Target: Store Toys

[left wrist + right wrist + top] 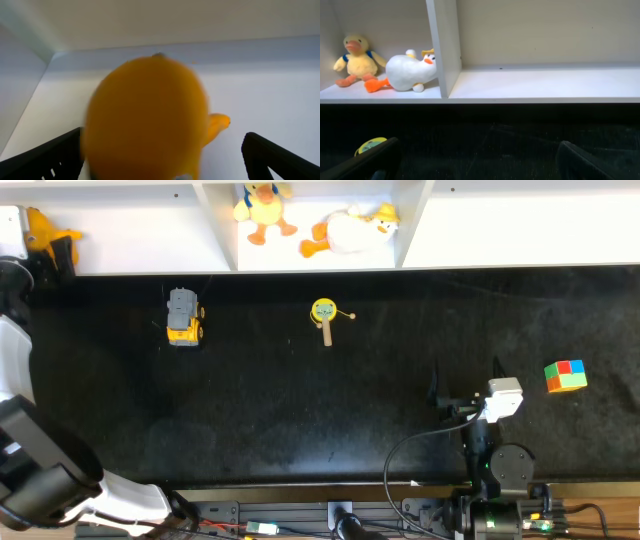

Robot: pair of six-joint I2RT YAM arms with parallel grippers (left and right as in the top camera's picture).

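Observation:
An orange plush toy [150, 115] sits in the left shelf compartment [270, 90], also seen as the orange toy [42, 226] at the top left. My left gripper [162, 155] is open around it; one finger [55, 155] is near its side, the other finger [280, 155] stands apart. From above, the left gripper [62, 252] is at that compartment's mouth. My right gripper [480, 160] is open and holds nothing, well above the black table, and the right gripper [466, 388] faces the shelf. A yellow toy truck [184, 317], a yellow rattle [325, 314] and a coloured cube [565, 376] lie on the table.
The middle compartment holds a yellow duck [262, 205] and a white duck [350, 230]; they show as the yellow duck [356, 60] and the white duck [410, 72]. The right compartment [545, 82] has bare white floor. A divider [442, 47] separates the two.

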